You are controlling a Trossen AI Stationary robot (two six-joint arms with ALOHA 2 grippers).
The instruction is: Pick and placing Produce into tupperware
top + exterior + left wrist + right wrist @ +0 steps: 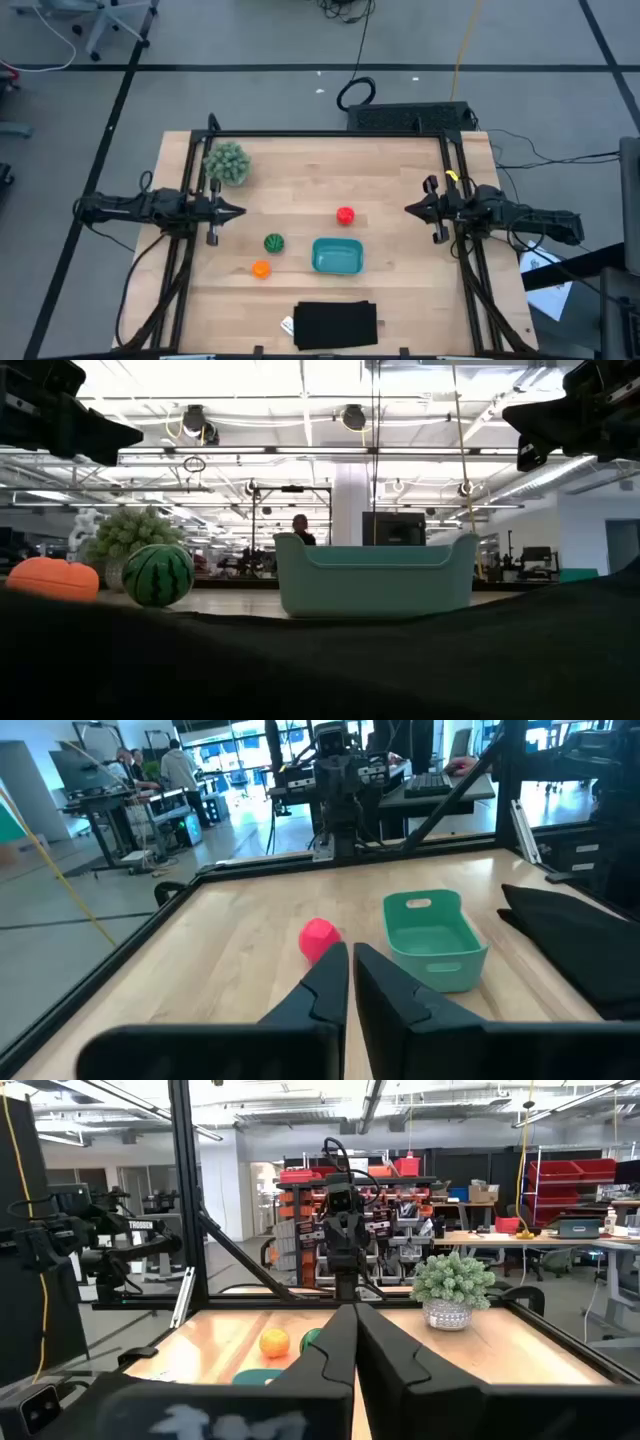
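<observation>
Three balls (273,243) lie beside the empty teal tub (338,256).

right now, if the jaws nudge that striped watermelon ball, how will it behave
The watermelon ball looks round and sits on bare flat wood, so a nudge would probably send it rolling, perhaps toward the orange ball close beside it. It seems small and toy-like, so likely light. Its smooth curved sides might slip from a pinch that lands off-centre.
</observation>
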